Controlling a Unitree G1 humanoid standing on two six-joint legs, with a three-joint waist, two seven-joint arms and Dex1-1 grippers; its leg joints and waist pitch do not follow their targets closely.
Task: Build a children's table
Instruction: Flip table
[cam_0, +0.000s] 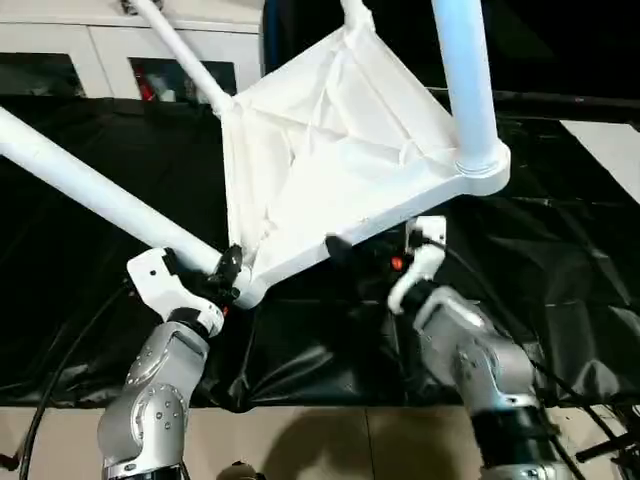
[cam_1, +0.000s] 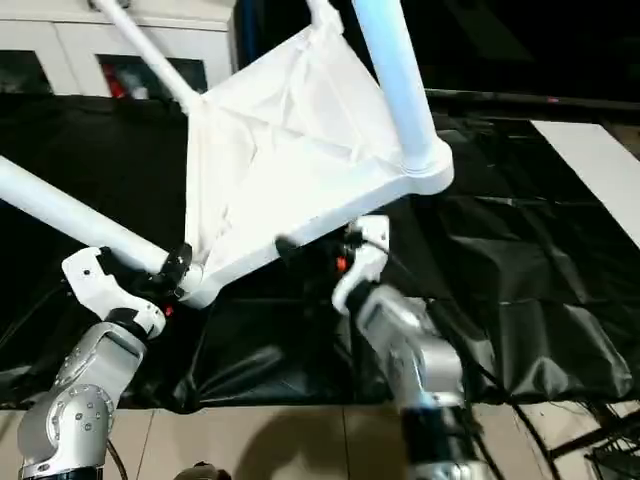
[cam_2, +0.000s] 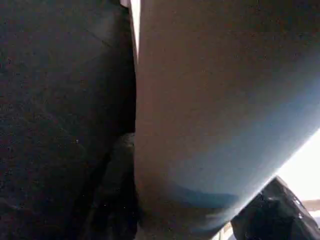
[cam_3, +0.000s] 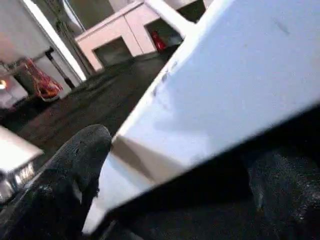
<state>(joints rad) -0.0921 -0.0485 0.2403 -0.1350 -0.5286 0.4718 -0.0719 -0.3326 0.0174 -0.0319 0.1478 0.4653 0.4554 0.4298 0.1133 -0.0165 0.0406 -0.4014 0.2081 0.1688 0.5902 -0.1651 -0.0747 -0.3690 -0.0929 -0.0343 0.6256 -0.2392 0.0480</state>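
The children's table hangs tilted above the black cloth, its ribbed underside (cam_0: 330, 150) facing me. Legs stand in its corner sockets; one (cam_0: 468, 80) rises at the right and another (cam_0: 185, 55) runs up to the back left. My left gripper (cam_0: 228, 270) is shut on the long leg (cam_0: 90, 190) right where it meets the lower left corner socket; that tube (cam_2: 215, 100) looms close in the left wrist view. My right gripper (cam_0: 348, 250) stands open at the top's lower rim (cam_3: 225, 90), with one finger (cam_3: 75, 165) on each side of the edge.
Black cloth (cam_0: 560, 260) covers the work area under the table. White cabinets (cam_0: 100, 50) stand along the back. Beige floor tiles (cam_0: 330, 440) show at the near edge, with cables (cam_0: 600, 440) at the lower right.
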